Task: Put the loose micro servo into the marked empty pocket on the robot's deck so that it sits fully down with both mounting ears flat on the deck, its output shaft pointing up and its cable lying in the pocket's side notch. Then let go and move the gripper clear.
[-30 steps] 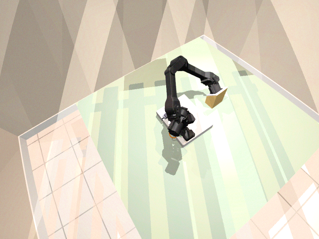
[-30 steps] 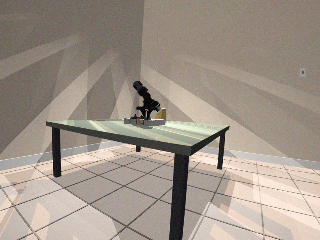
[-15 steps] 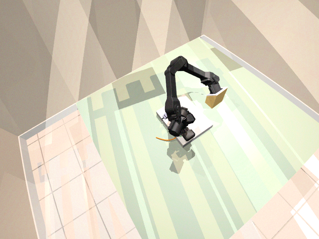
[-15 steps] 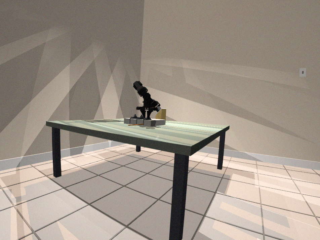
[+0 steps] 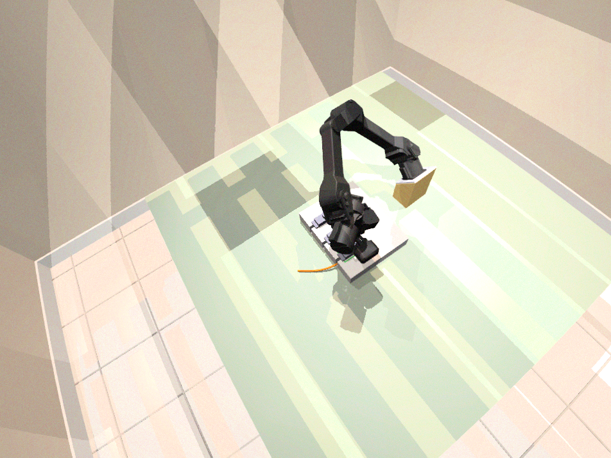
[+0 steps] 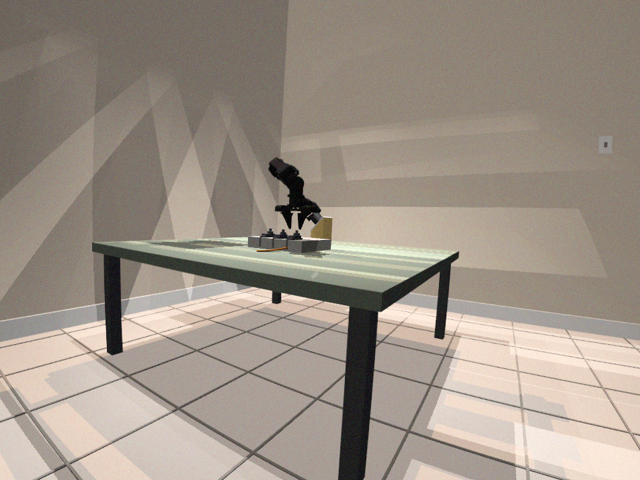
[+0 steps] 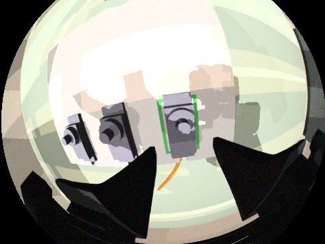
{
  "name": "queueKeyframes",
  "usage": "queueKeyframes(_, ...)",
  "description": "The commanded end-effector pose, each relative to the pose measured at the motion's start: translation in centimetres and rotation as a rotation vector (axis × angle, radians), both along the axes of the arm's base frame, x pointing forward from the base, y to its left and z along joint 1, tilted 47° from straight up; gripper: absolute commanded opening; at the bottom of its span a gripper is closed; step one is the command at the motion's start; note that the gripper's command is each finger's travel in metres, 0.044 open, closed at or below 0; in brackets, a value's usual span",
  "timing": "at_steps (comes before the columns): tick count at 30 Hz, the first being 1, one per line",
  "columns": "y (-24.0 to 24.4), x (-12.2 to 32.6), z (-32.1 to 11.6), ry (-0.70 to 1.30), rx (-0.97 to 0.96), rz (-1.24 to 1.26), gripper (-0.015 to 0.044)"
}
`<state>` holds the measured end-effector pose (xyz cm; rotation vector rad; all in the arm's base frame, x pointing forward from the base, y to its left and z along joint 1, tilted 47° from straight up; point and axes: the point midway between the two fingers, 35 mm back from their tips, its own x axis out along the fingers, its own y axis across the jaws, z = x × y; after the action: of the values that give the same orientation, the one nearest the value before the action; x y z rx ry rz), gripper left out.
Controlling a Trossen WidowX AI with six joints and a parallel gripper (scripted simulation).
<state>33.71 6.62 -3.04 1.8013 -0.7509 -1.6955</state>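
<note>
The gripper (image 7: 184, 160) hangs open and empty above the servo (image 7: 181, 127), which sits shaft-up in the green-marked pocket (image 7: 161, 129); next, it likely needs only to lift clear.

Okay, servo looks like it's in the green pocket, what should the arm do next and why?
Probably lift straight up and clear. The gripper is open and above the servo, which sits inside the green-marked pocket, shaft up, orange cable trailing out.

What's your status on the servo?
Gripper open, holding nothing, above the deck. Servo in green-marked pocket, shaft up. Cable trails off deck edge. Nothing obstructing.
</note>
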Motion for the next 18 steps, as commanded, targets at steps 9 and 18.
queueKeyframes(9,4.4,-10.0,3.6,0.004,0.003,0.009,0.0440)
queueKeyframes(18,6.5,-9.9,5.5,0.004,0.004,0.014,0.0440)
